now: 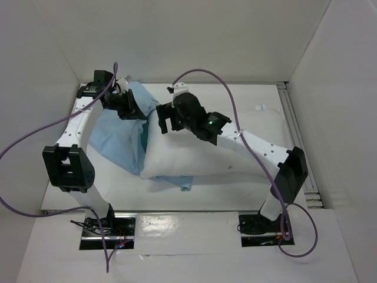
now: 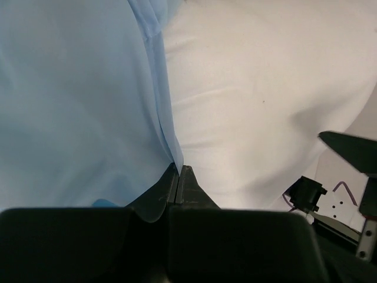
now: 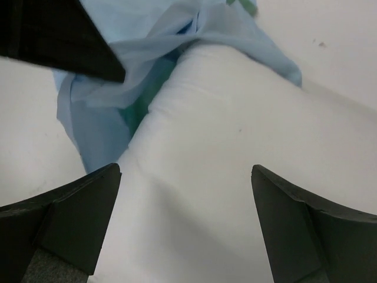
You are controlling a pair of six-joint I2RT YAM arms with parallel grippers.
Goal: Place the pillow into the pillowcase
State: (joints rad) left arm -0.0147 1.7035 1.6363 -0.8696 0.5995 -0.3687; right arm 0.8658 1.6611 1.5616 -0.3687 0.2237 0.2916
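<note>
Left side, top view: my left arm reaches to the far left corner of the worktop (image 1: 206,199). The left tool (image 1: 126,106) sits at the upper edge of the pillowcase (image 1: 115,138).

Left wrist view: left tool (image 2: 178,175) is clenched. Its two fingers are pressed together with the light blue cloth edge pinched at their tips. The pillowcase (image 2: 76,106) fills the left half of this view and the pillow (image 2: 253,88) fills the right. The two are touching along the fold.

Pillowcase: limp and rumpled on the left part of the worktop, light blue face up. A strip of sea-green shows where it opens against the pillow's left end. A small blue-green corner pokes out under the pillow's near edge.

Pillow (image 1: 200,154): lies flat across the middle of the worktop, long side running left to right. Its left end meets the pillowcase mouth. I cannot tell how far in it goes, if at all.

Right tool (image 1: 165,118): released and hovering over the pillow's left end. In the right wrist view, the right tool (image 3: 185,171) has its fingers spread wide with nothing between them. The pillow (image 3: 235,147) is below.

Right arm: crosses above the pillow from the near right. A purple cable (image 1: 227,94) loops over it.
</note>
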